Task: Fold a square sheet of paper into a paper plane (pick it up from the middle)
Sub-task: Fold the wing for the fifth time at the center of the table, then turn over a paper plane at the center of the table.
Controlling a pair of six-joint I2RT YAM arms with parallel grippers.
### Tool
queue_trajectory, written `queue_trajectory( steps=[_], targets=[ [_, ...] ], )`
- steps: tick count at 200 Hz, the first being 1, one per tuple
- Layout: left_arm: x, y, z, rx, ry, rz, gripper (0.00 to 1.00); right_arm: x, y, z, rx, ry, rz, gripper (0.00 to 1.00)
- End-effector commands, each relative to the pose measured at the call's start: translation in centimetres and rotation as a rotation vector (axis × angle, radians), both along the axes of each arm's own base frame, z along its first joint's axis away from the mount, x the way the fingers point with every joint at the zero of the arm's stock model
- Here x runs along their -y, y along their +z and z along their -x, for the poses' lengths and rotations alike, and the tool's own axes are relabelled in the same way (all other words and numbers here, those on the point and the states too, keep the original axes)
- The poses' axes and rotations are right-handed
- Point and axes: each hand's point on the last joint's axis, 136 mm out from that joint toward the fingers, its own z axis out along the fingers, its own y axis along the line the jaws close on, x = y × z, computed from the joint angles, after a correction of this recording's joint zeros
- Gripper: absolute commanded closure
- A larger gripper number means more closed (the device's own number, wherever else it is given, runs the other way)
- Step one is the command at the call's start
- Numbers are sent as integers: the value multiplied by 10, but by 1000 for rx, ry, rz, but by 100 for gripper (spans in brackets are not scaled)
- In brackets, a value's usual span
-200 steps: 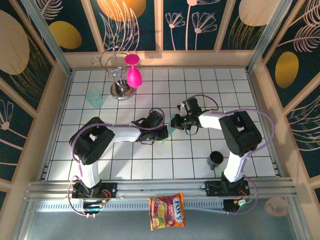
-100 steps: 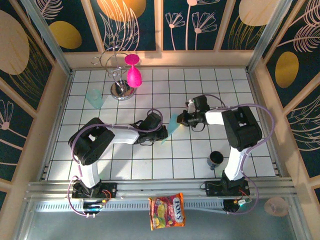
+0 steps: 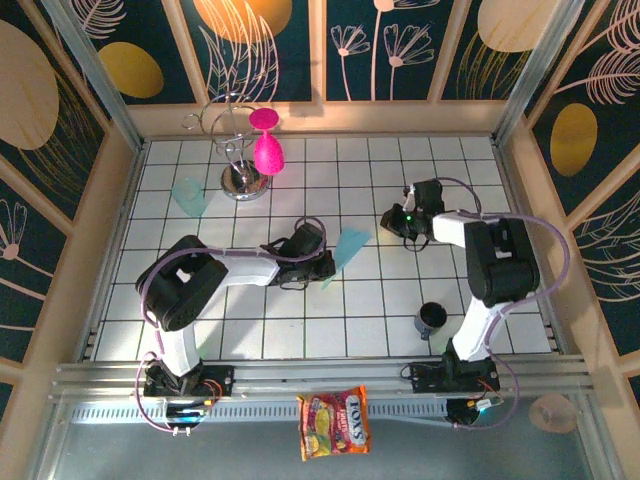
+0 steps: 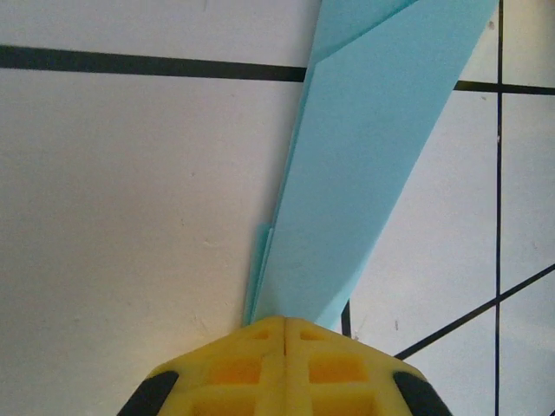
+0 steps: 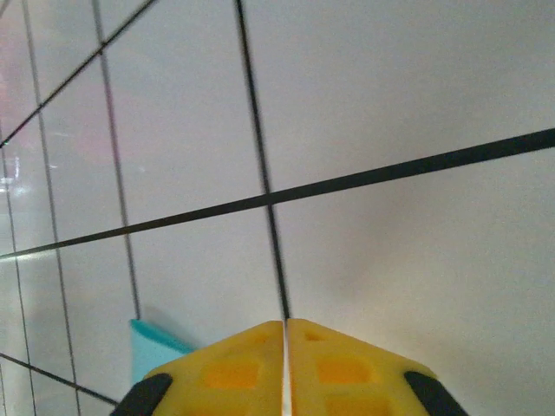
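Light-blue paper plane [image 3: 346, 250], a slim creased dart, lies on the white gridded desk [image 3: 250, 330] down-right of the chrome wire stand [image 3: 238, 175]. The left gripper [image 3: 322, 270] is clamped on its narrow end; the right gripper [image 3: 388, 222], farther right, is closed on nothing (clear of the paper). Folding looks nearly done; next, likely a gentle release.

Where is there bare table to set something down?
Bare tiles: the far-right stretch beyond the right gripper, and the near rows between the left arm and the dark cup. Crowded: the centre, where the left gripper pinches the folded paper, and the far-left corner with goblet stand and teal cup.
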Motion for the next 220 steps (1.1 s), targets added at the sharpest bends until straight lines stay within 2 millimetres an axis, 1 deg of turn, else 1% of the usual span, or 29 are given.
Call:
queue_trajectory(
  steps=[1,3,9,18,24,25,27,38,39,42,59,79,89,95,98,113,128,136,160,182,199,220],
  targets=[
    [-2,34,-12,63,1,4,85,2,28,10,50,-21,67,85],
    [3,44,-18,83,3,21,83,1,28,12,47,-21,69,85],
    [3,57,-24,110,12,38,78,1,31,14,51,-27,84,82],
    [-1,68,-30,138,23,49,71,-3,32,22,39,-24,103,76],
    [-5,67,-34,146,32,39,65,-7,33,27,33,-23,115,70],
    [-6,73,-34,157,34,46,65,-7,33,28,33,-23,117,69],
    [-8,78,-35,170,37,52,64,-8,33,30,31,-24,123,67],
    [-19,88,-42,205,64,46,56,-13,34,37,16,-35,152,60],
    [-21,85,-40,201,66,38,56,-14,34,38,13,-36,155,59],
    [-28,82,-40,202,76,27,53,-16,34,40,8,-38,162,57],
    [-54,79,-41,235,132,-15,38,-31,32,50,-23,-38,185,50],
    [-84,74,-39,263,189,-68,22,-46,28,60,-49,-53,239,45],
    [-98,73,-39,274,219,-83,17,-52,25,64,-73,-72,271,44],
    [-104,73,-39,284,232,-86,14,-50,24,63,-80,-98,295,43],
    [-108,72,-39,288,238,-92,12,-56,24,66,-81,-90,300,43],
    [-120,70,-36,306,258,-102,6,-67,24,70,-86,-107,316,41],
    [-126,68,-33,321,261,-109,1,-79,26,71,-85,-116,319,40],
    [-130,66,-32,321,267,-116,1,-85,26,71,-87,-115,327,40],
    [-135,60,-28,315,268,-128,1,-96,17,72,-115,-110,366,40],
    [-136,57,-26,312,269,-126,1,-98,11,75,-131,-114,397,45],
    [-136,55,-26,308,270,-119,1,-94,7,79,-144,-129,413,48],
    [-134,54,-25,304,266,-114,1,-89,7,83,-152,-143,418,55]
  ],
)
